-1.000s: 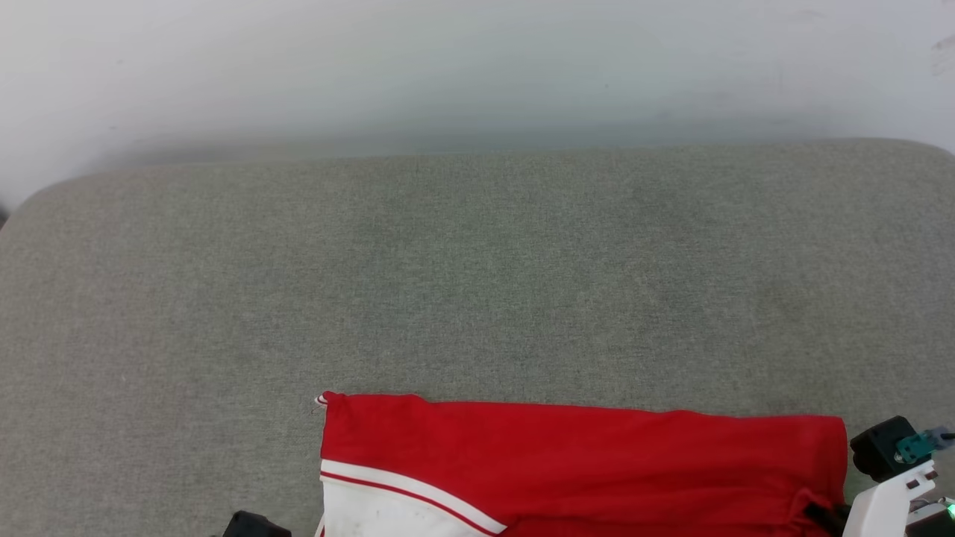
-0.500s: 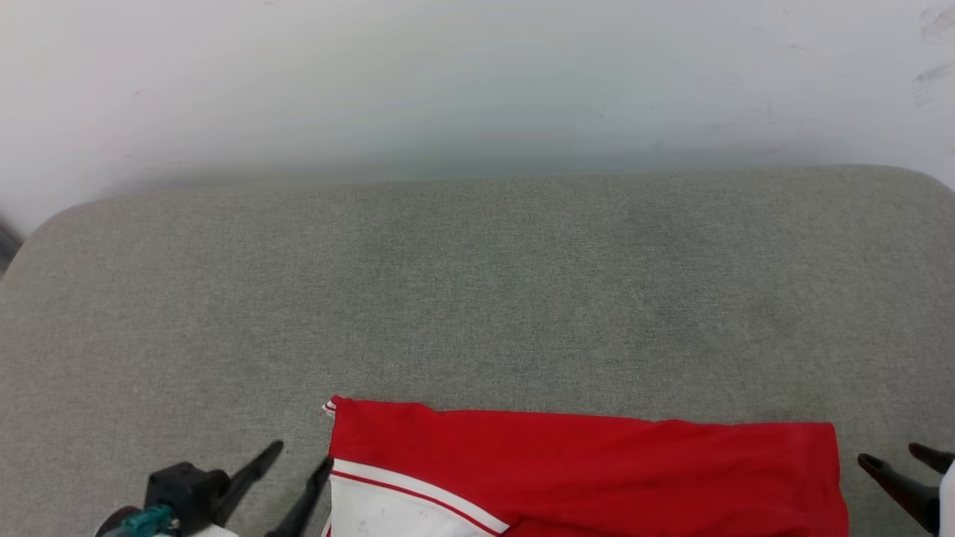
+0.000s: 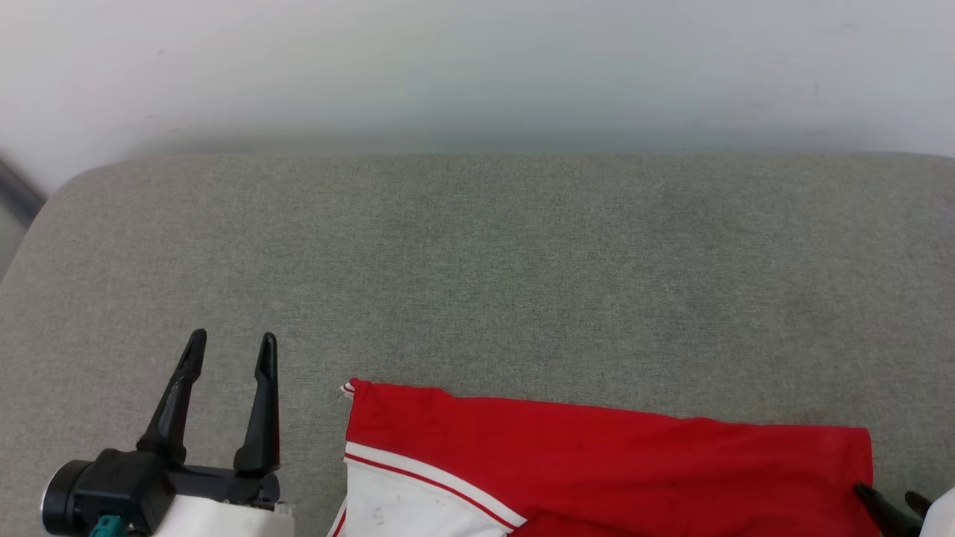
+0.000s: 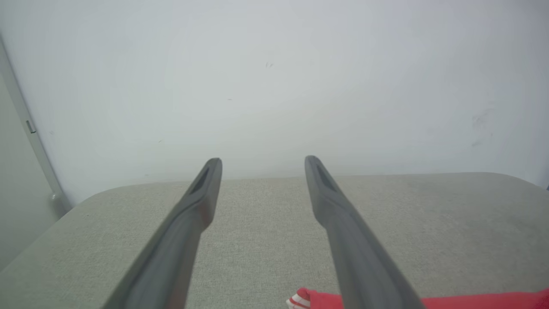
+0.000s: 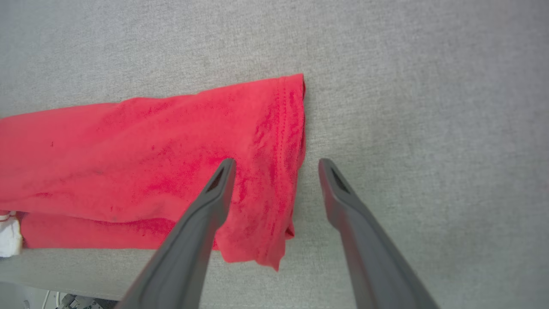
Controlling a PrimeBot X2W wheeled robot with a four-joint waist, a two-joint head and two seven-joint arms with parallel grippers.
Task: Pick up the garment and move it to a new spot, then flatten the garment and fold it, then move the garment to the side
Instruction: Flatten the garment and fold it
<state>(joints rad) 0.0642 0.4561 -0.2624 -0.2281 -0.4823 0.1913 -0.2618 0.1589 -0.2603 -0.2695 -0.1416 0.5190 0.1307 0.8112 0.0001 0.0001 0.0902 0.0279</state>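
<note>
The red garment [image 3: 597,462] lies folded and flat at the near edge of the grey cushioned surface [image 3: 477,283], with a white panel and striped trim at its left end. My left gripper [image 3: 231,349] stands open to the left of it, apart from the cloth, fingers pointing away from me. In the left wrist view the left gripper [image 4: 262,162] is raised, and the garment's striped corner [image 4: 300,299] peeks in at the bottom. My right gripper [image 5: 276,165] is open above the garment's right hem [image 5: 283,141], holding nothing. In the head view the right gripper [image 3: 891,500] sits at the lower right corner.
A pale wall [image 3: 477,67] rises right behind the grey surface. The surface's rounded far left corner [image 3: 67,186] drops off beside a grey vertical strip [image 4: 25,128]. Open grey fabric stretches beyond the garment.
My left gripper has risen into view and come forward left of the garment, now level and open. The right gripper let go of the right hem and drew back. The camera shifted slightly.
</note>
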